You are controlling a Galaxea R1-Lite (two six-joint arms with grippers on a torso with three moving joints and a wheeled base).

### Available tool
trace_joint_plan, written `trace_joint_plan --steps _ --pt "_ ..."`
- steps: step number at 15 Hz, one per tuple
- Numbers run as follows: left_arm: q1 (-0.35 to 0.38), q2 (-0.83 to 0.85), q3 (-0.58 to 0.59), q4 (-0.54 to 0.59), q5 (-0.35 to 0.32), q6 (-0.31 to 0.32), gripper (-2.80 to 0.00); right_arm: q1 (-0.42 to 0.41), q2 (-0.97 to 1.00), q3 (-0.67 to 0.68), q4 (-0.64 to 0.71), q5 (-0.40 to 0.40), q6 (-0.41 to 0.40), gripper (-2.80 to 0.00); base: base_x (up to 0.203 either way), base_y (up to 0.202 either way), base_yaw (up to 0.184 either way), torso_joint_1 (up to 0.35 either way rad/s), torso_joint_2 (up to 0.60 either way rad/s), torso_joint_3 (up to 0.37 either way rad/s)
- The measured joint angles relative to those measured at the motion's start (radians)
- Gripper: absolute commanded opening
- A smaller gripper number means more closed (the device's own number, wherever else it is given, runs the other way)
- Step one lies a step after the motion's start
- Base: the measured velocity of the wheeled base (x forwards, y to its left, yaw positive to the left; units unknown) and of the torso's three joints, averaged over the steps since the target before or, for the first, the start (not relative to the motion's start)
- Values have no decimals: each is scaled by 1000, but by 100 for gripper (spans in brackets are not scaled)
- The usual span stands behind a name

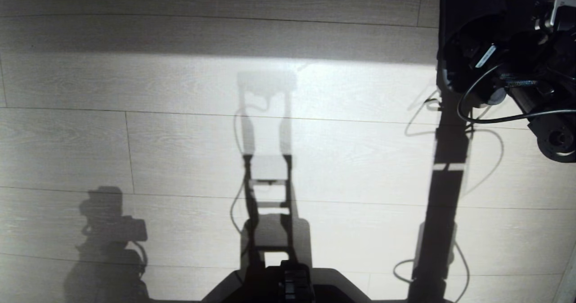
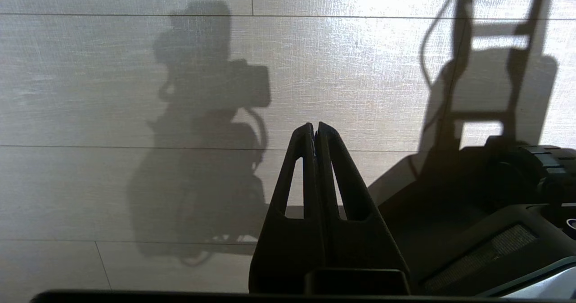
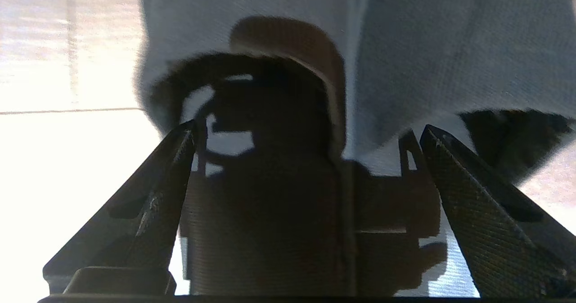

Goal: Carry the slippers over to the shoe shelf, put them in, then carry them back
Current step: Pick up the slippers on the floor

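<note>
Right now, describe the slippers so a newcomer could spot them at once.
On the pale plank floor, look just ahead of the right end effector, whose fingers are spread wide. The slippers sit side by side there: soft slate-blue fabric with dark openings, the only cloth thing among pale boards.

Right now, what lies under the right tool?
The slippers, blue-grey fabric uppers side by side, framed by the open right tool. Pale floor shows beside them. The tool's shadow hides the insoles; the floor beneath them is covered.
</note>
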Motion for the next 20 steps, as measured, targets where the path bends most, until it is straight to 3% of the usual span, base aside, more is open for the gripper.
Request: trace_joint_plan --steps 9,20 --pt "0 0 0 0 0 0 -280 -22 9 5 2 2 -3 0 0 0 0 0 0 0" --pt "0 0 0 0 0 0 -280 -22 88 -132 1 4 -6 0 0 0 0 0 0 0"
